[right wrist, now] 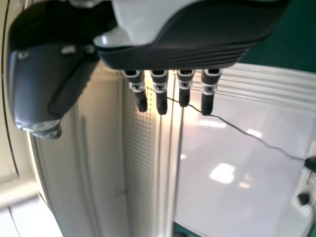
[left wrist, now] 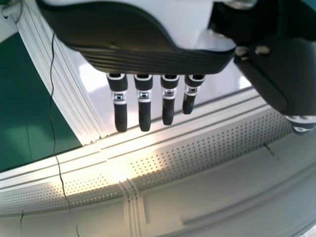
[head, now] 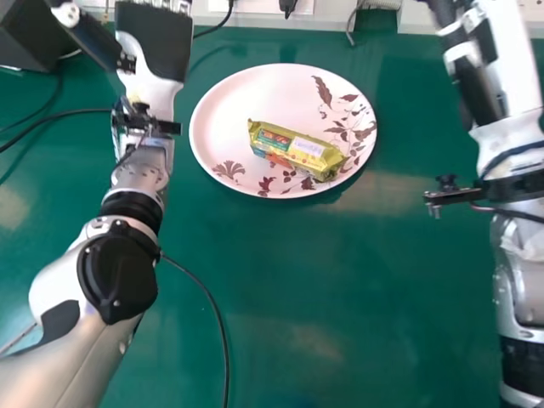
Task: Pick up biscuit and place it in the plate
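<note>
Placing looks finished, the biscuit packet (head: 297, 150) on the plate (head: 223, 106), nearer the robot than the straight, empty fingers of left hand (head: 155, 41) and right hand (right wrist: 182, 54), which need only withdraw.

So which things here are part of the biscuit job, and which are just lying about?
Part of the job:
biscuit packet, lying on the plate
plate, pale with a leaf pattern
left hand and right hand, open and empty

Apparently just lying about:
black box, far left
dark cable, left side of the table
</note>
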Robot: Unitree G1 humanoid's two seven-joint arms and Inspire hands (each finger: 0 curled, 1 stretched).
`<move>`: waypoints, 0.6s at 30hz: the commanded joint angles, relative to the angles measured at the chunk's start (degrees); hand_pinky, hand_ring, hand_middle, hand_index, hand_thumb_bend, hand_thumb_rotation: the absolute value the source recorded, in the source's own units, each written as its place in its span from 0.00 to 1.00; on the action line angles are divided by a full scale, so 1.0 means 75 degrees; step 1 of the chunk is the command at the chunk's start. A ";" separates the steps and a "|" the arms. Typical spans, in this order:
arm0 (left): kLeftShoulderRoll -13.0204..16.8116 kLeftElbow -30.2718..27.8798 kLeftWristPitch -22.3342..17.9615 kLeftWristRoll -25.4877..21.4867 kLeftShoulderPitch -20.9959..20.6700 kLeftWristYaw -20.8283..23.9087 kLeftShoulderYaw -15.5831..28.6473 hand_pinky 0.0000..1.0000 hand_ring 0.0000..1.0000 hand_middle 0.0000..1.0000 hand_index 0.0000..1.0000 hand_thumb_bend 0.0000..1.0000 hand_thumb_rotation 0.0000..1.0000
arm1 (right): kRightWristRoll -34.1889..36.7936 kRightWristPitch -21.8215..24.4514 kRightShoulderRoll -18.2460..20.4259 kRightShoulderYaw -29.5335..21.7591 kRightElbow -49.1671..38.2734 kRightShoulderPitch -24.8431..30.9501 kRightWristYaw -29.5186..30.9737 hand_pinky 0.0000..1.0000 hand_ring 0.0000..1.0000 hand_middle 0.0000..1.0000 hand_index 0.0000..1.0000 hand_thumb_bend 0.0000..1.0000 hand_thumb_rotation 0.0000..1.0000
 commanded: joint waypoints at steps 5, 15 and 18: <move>0.0121 0.0202 0.0020 0.0399 -0.0392 0.0845 -0.0240 0.80 0.83 0.92 0.98 0.98 0.55 | 0.1426 0.0311 0.0123 -0.0517 0.0132 -0.0037 0.0409 0.82 0.87 0.87 0.89 0.83 0.52; 0.0089 0.0275 0.0235 0.0789 -0.0641 0.1543 -0.0404 0.77 0.81 0.89 0.96 0.96 0.55 | 0.2524 0.0476 0.0310 -0.1076 0.0654 -0.0186 0.0650 0.76 0.81 0.81 0.87 0.83 0.45; 0.0073 0.0275 0.0359 0.0768 -0.0588 0.1483 -0.0374 0.77 0.81 0.88 0.96 0.97 0.57 | 0.3020 0.0621 0.0327 -0.1255 0.0784 -0.0203 0.0857 0.77 0.82 0.83 0.86 0.81 0.43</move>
